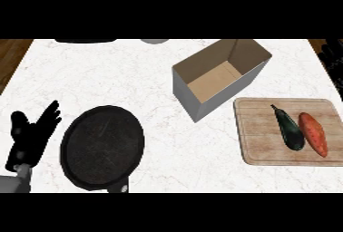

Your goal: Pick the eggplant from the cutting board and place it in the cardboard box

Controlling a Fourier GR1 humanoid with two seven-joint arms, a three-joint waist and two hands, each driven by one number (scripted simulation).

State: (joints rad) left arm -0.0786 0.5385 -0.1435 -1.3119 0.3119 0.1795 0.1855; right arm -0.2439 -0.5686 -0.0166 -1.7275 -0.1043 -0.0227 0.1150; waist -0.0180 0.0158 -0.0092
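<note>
**Eggplant untouched on the board, box waiting open**

Head view, lower right of the frame: wooden cutting board [268,136] carrying the dark eggplant [289,129], lying lengthwise and touching or nearly touching an orange sweet potato [313,133] on its right side. Just up and left of the board: cardboard box [221,77], open at the top, tilted diagonally across the counter, its near corner close to the board's upper left corner. Lower left: round black pan [102,146] on the white marble counter [120,77].

Likely trouble from here: with the sweet potato packed against the eggplant, a grasp could catch or nudge the wrong vegetable, or roll the eggplant off the board. Tall box walls could snag the eggplant on the way in if carried too low.

Left hand [30,136] at the far lower left, beside the pan, forearm rising from the bottom edge, fingers straight and spread upward, holding nothing, apparently resting. Right hand nowhere in view; dark shapes at the upper right edge too unclear to name.
</note>
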